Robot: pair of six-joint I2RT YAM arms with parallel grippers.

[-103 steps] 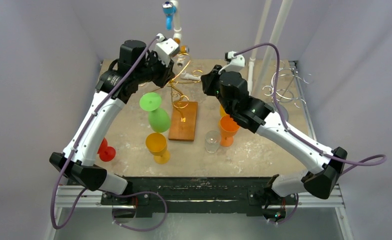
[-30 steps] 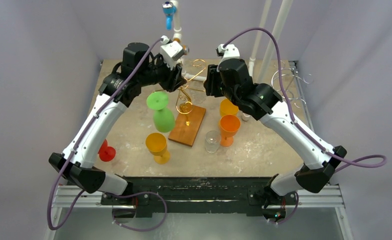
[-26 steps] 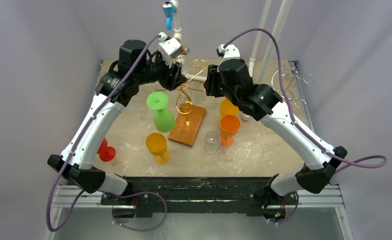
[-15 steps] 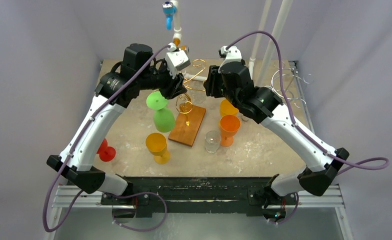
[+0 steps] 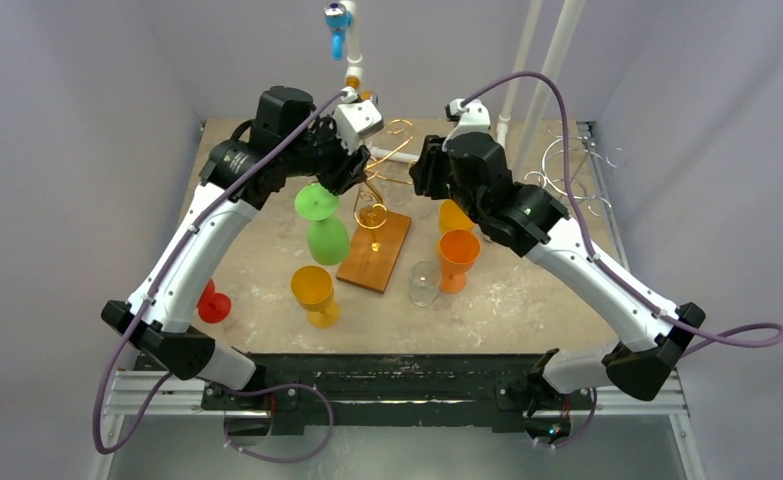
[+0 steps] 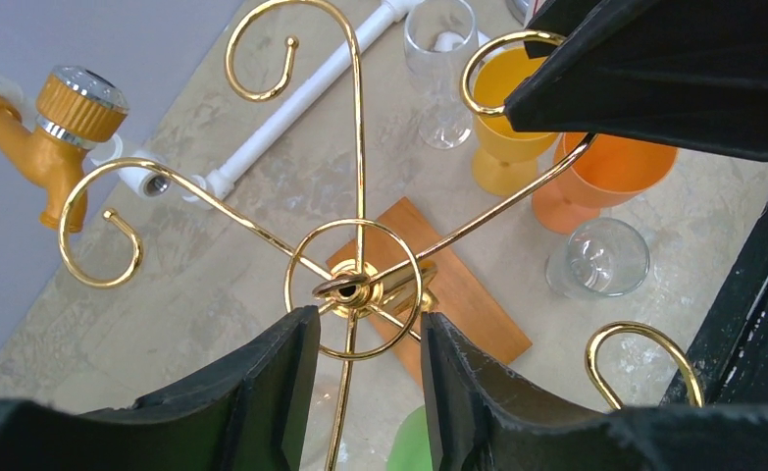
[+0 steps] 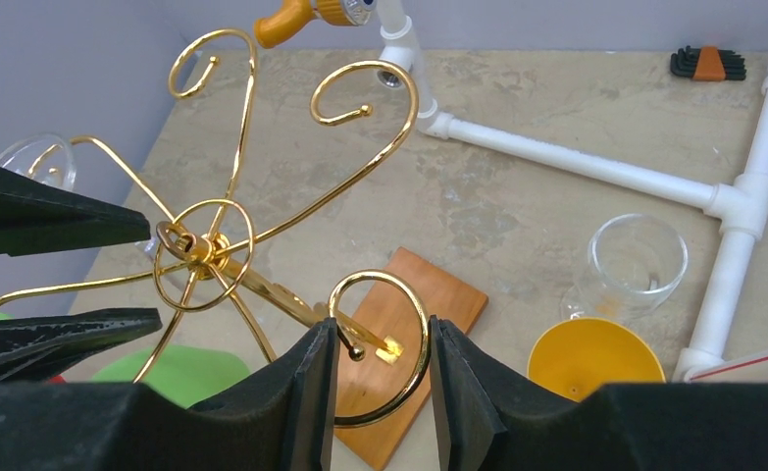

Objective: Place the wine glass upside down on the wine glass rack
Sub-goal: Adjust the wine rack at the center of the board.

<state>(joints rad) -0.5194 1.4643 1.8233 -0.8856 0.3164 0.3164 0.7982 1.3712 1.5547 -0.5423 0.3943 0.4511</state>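
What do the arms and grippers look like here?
Identical: left arm and right arm have white links, black joint housings, a purple cable along each, a white camera block at the wrist. The left gripper and right gripper each have two black wedge-shaped fingers.

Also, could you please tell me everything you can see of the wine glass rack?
The wine glass rack is shiny gold wire: arms with curled tips fan from a hub ringed by a hoop, atop a stem on a rectangular wooden base resting on the table. The right hand straddles one curled hook, apparently pinching it; the left hand flanks the hoop, contact unclear.
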